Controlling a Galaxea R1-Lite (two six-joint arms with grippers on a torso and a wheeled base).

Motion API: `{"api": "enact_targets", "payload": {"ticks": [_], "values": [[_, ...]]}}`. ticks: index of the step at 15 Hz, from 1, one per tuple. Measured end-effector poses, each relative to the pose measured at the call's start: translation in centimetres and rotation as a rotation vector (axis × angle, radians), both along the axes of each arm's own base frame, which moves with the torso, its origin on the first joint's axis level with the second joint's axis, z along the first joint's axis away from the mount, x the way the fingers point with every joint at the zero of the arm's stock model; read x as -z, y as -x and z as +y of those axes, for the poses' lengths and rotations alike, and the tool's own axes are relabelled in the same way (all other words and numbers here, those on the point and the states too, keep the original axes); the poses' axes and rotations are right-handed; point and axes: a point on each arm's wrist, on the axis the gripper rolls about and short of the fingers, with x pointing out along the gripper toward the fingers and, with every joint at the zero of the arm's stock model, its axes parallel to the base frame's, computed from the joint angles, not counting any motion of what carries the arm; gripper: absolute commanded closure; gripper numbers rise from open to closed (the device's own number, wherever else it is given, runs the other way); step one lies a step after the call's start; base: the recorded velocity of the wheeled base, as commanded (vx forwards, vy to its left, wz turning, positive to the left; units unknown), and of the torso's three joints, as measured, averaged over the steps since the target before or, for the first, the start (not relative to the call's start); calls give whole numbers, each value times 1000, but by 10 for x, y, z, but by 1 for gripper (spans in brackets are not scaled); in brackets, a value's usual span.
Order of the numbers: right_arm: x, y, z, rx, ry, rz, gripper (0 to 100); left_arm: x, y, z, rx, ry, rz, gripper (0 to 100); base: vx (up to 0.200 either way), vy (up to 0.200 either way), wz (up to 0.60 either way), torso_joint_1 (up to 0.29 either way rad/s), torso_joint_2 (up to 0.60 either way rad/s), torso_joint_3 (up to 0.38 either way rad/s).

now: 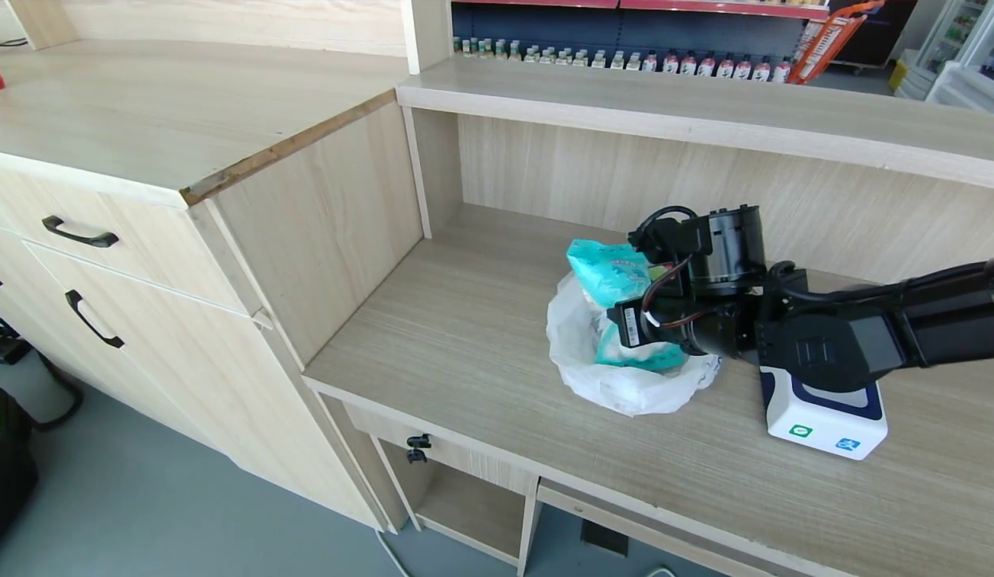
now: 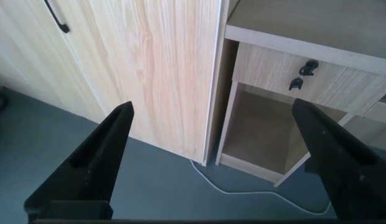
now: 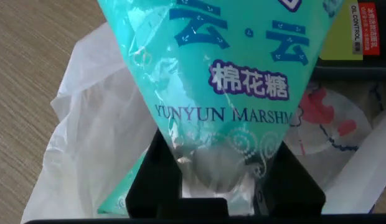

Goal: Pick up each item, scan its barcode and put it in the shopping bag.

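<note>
Woodgrain counter [image 1: 465,336], crinkly plastic bag [image 1: 625,389], glossy teal packet [image 1: 609,272]

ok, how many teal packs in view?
1: a teal pack at the right gripper in the shopping bag. More may be hidden.

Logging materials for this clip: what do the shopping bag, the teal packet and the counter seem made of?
Shopping bag: thin white plastic film, crinkled, semi-translucent. Teal packet: glossy plastic wrap, creased with highlights. Counter: matte light wood grain, probably laminate.

Glossy, crinkly teal plastic packet [image 3: 230,93] here. Thin, translucent white plastic shopping bag [image 1: 625,389], and a matt, pale wood-grain counter [image 1: 465,336].
</note>
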Motion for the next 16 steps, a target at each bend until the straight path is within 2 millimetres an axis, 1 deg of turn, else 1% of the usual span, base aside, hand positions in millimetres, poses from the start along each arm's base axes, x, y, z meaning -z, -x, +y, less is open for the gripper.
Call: {"api": "enact_targets", "payload": {"ticks": [5, 7, 8, 9, 10, 12, 14, 16], "values": [[-7, -2, 1, -2, -10, -19, 0, 0, 0, 0, 0, 0, 0, 0, 0, 0, 0, 0, 0, 0], [-14, -2, 1, -3, -16, -37, 0, 0, 0, 0, 0, 0, 0, 0, 0, 0, 0, 0, 0, 0], [-21, -2, 2, -5, -19, -49, 0, 0, 0, 0, 0, 0, 0, 0, 0, 0, 0, 0, 0, 0], [-33, -1, 3, -11, -19, -69, 0, 0, 0, 0, 0, 0, 0, 0, 0, 0, 0, 0, 0, 0], [-51, 2, 4, -23, -4, -89, 0, 0, 0, 0, 0, 0, 0, 0, 0, 0, 0, 0, 0, 0], [-91, 15, -1, -44, 51, -137, 0, 0, 0, 0, 0, 0, 0, 0, 0, 0, 0, 0, 0, 0], [-137, 39, -17, -66, 143, -215, 0, 0, 0, 0, 0, 0, 0, 0, 0, 0, 0, 0, 0, 0], [-176, 61, -41, -79, 202, -307, 0, 0, 0, 0, 0, 0, 0, 0, 0, 0, 0, 0, 0, 0]]}}
